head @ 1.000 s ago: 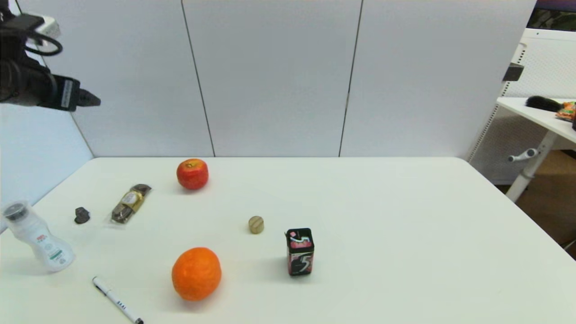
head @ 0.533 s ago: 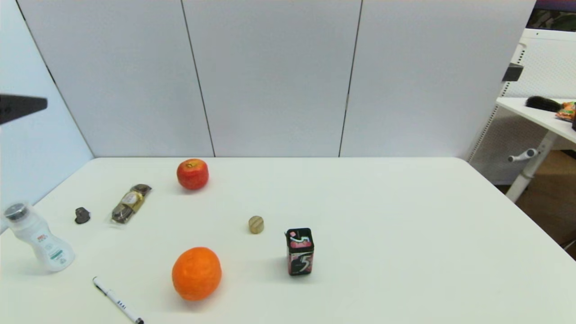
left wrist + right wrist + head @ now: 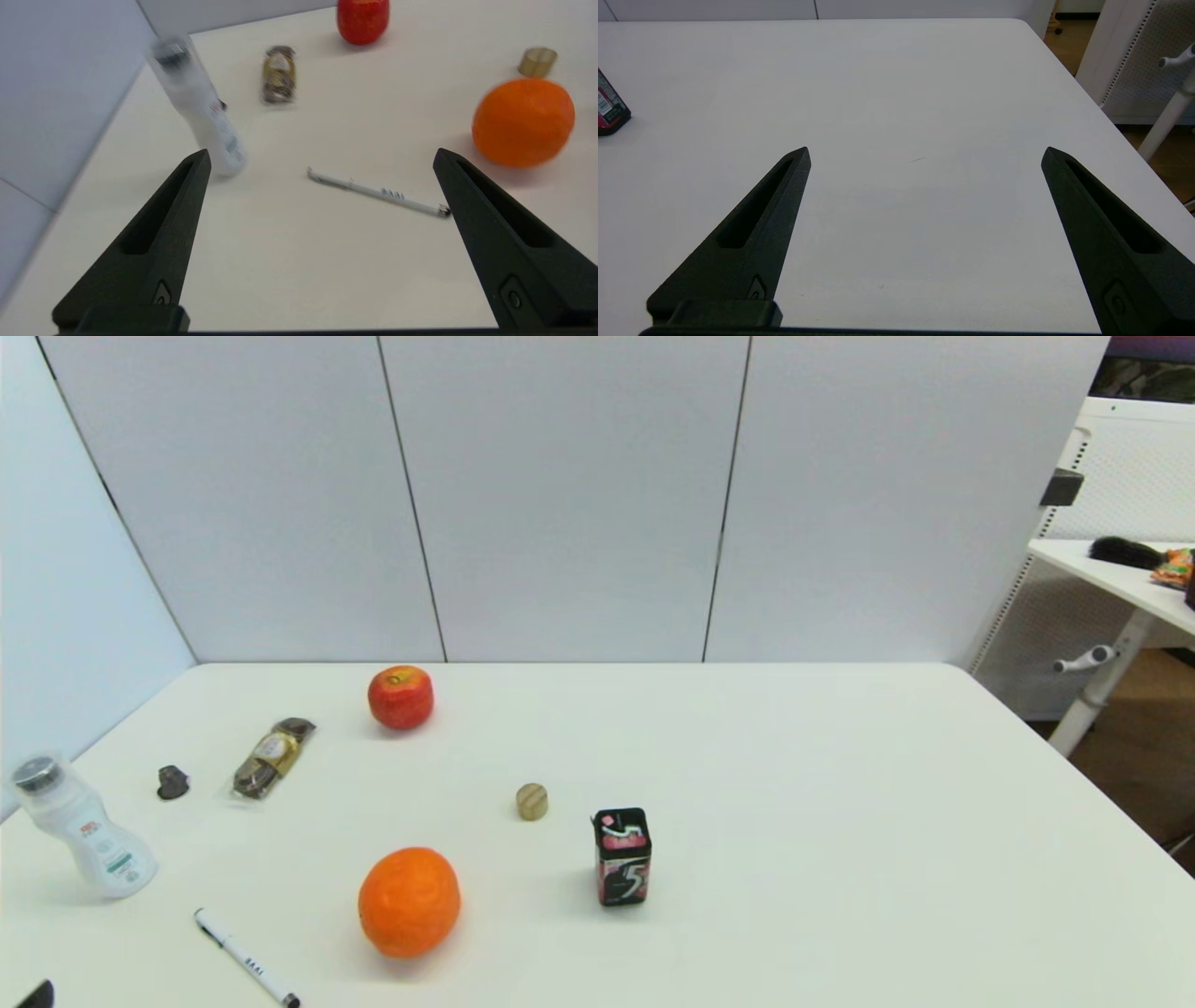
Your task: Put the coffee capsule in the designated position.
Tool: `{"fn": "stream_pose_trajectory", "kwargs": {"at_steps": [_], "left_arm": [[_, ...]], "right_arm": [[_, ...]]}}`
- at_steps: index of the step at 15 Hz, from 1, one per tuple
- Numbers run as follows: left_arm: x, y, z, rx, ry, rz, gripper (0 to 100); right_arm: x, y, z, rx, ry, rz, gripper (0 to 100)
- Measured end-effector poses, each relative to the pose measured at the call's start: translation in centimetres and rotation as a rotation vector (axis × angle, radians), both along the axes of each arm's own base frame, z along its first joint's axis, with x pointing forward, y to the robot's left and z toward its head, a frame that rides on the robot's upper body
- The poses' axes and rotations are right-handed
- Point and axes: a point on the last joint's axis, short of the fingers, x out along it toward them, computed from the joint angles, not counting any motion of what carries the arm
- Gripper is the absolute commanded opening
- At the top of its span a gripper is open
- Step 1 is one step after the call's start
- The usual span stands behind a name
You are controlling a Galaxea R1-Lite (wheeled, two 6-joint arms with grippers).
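Hovering empty and spread wide over the worktop's [image 3: 794,803] near-left corner, the left pincer [image 3: 320,158] faces a white pen [image 3: 376,192] and a tilted clear bottle [image 3: 79,829]. The right pincer [image 3: 924,154], equally wide and empty, hangs over bare white worktop at the right. The coffee capsule [image 3: 172,782] lies far left, just left of the chocolate pack [image 3: 272,757]. A black gum box [image 3: 622,857] shows a large "5". Grey panels stand behind.

We see only a dark corner of the left tool [image 3: 37,995] at the head view's near left edge. The coffee capsule [image 3: 172,782] is too small there to show its foil face. In the left wrist view the white bottle [image 3: 196,105] is blurred and hides most of the capsule. The gum box [image 3: 609,112] is cut off by the right wrist view's edge.
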Motion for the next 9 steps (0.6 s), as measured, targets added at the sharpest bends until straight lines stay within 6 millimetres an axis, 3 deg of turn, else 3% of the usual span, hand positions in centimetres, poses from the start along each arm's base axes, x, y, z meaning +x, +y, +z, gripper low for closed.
{"fn": "stream_pose_trajectory", "kwargs": {"at_steps": [3,6,9], "left_arm": [[-0.6,-0.1,-5.2,-0.04,-0.062,-0.025,100],[-0.9,-0.1,-6.6,-0.075,-0.105,-0.024,100],[-1.0,-0.1,-6.8,-0.093,-0.122,-0.021,100]], "right_arm": [[0.0,0.0,0.0,0.0,0.0,0.0,100],[0.0,0.0,0.0,0.0,0.0,0.0,100],[0.0,0.0,0.0,0.0,0.0,0.0,100]]}}
